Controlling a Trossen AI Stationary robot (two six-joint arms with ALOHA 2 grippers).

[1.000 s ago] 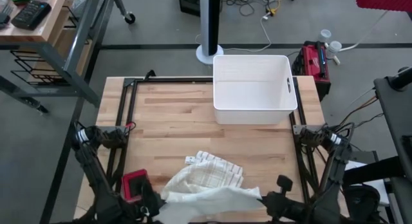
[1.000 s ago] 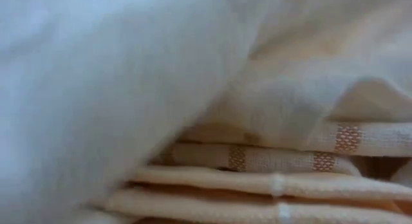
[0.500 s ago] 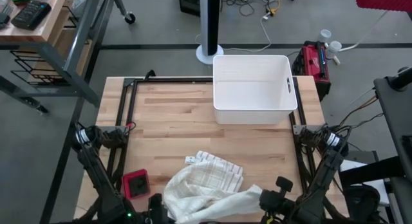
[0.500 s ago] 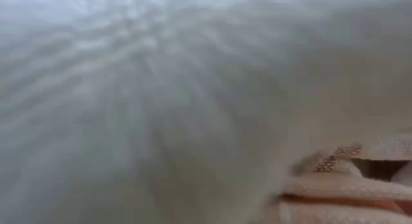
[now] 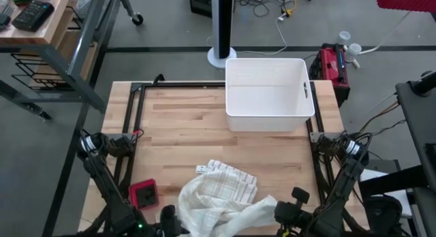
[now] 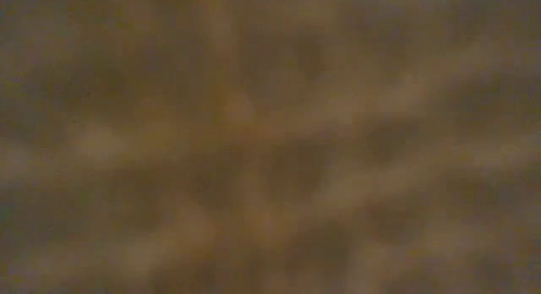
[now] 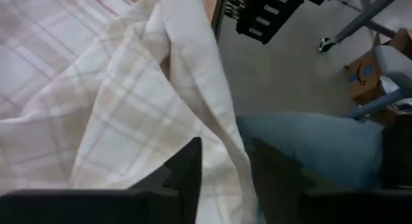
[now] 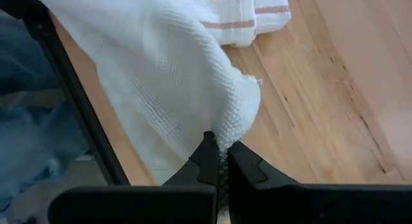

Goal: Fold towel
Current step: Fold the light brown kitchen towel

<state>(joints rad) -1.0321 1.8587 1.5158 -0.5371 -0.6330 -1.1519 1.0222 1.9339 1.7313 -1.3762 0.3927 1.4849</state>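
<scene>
Table (image 5: pixel 177 121): wooden, black-framed, set on a grey floor with cables; a person's blue-clad leg is glimpsed beyond the near edge.
Bin (image 5: pixel 269 94): white, at the far side.
Towel (image 5: pixel 218 199): bunched at the near edge, unfolded.
Right gripper (image 8: pixel 220 165): clamped on a towel corner.
Left gripper (image 7: pixel 222 176): fingers apart, cloth between them, seemingly released.
Risk: the hanging edge could be dragged off the table.
</scene>
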